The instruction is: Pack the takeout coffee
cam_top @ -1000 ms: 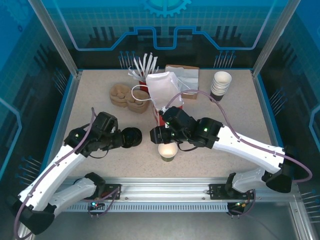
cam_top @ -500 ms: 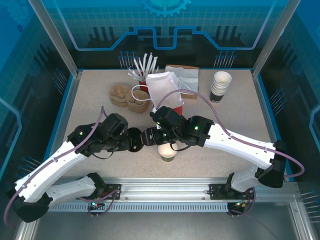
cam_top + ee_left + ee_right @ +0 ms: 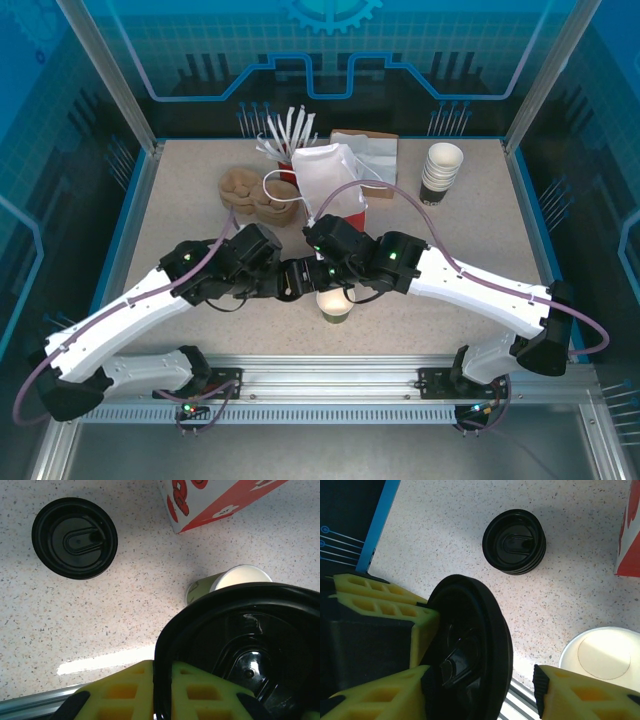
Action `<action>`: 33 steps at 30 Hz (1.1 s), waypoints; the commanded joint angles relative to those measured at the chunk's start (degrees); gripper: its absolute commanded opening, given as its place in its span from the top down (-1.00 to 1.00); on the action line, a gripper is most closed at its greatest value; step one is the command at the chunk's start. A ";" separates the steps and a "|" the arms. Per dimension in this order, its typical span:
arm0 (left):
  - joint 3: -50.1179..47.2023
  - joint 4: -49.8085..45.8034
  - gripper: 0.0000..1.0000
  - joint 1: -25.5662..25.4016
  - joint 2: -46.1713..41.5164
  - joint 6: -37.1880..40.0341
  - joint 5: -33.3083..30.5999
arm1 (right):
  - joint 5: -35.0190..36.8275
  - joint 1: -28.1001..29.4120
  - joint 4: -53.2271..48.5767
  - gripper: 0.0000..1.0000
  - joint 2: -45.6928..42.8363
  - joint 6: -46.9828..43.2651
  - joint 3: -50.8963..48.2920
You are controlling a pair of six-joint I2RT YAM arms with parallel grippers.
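Top view, grip: my left gripper [image 3: 283,283] is clamped on a single black lid [image 3: 293,279]. My right gripper [image 3: 316,272] is half spread, right up against it.
Top view, target: the takeout coffee cup [image 3: 335,303] stands upright and uncovered on the bench [image 3: 450,320], just toward my bases and slightly right of both grippers. The right gripper is nearer.
Left wrist, bearing: the cup lies beyond the held lid's rim, apart from it.
Left wrist, surroundings: the lid stack [image 3: 75,537] is well off to the left and the red-and-white box [image 3: 215,500] is farther back. Neither lies between.
Right wrist, gap: the lid stands edge-on between my own fingers [image 3: 580,692], with bench showing on the right side, so I judge it not gripped. The cup's mouth is just past that finger.
Likely obstacle: my right gripper crowds the way down to the cup.
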 commanded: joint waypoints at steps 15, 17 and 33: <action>3.94 0.81 0.74 -2.09 1.45 0.91 -1.09 | 0.00 -2.92 -2.11 0.85 -3.52 -0.59 -3.92; 3.85 2.40 0.58 -2.03 0.56 1.61 0.08 | -0.52 -3.52 -2.40 0.90 -3.74 -0.62 -4.29; -3.23 26.31 -0.10 -2.03 -10.17 24.66 5.40 | -13.19 -15.79 -11.99 1.00 -11.60 -2.01 -9.20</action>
